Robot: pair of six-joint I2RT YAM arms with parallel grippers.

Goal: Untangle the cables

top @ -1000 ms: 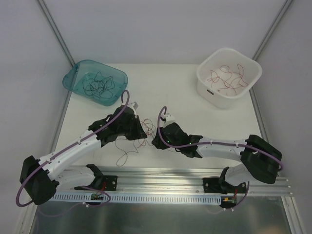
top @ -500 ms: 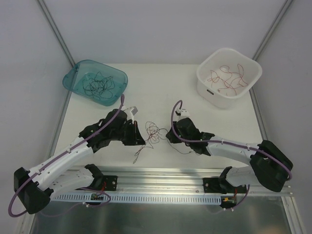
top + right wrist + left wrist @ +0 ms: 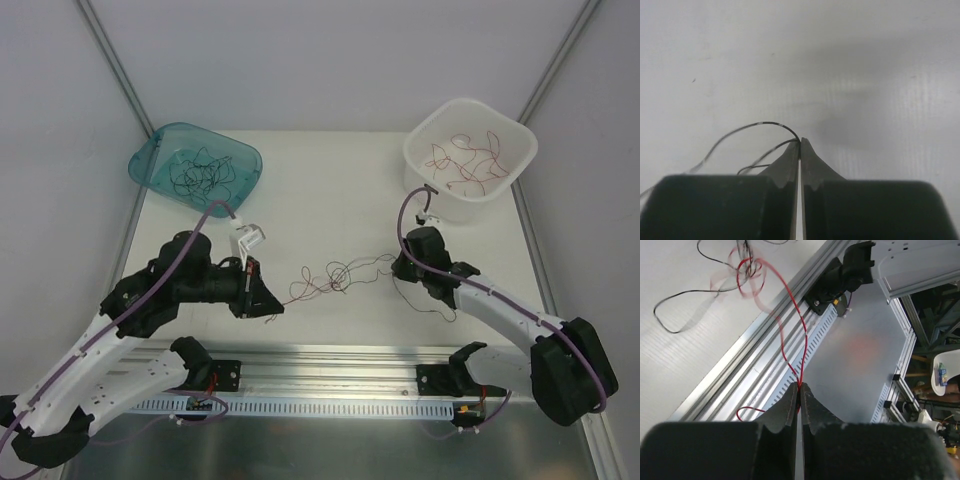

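Left gripper (image 3: 799, 387): jaws clenched on a red strand (image 3: 791, 315), close to the front edge of the worktop (image 3: 330, 190), left of centre. Right gripper (image 3: 800, 143): jaws clenched on a black strand (image 3: 762, 124), right of centre. The cables (image 3: 335, 277) form a loose red-and-black knot strung gripper to gripper, mid-worktop. Back-left corner: teal bin (image 3: 148, 165) with black strands (image 3: 200, 172) inside. Back-right corner: white bin (image 3: 418, 172) with red strands (image 3: 465, 160) inside.

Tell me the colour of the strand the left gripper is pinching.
Red; the left wrist view shows the strand clamped in the left gripper best.
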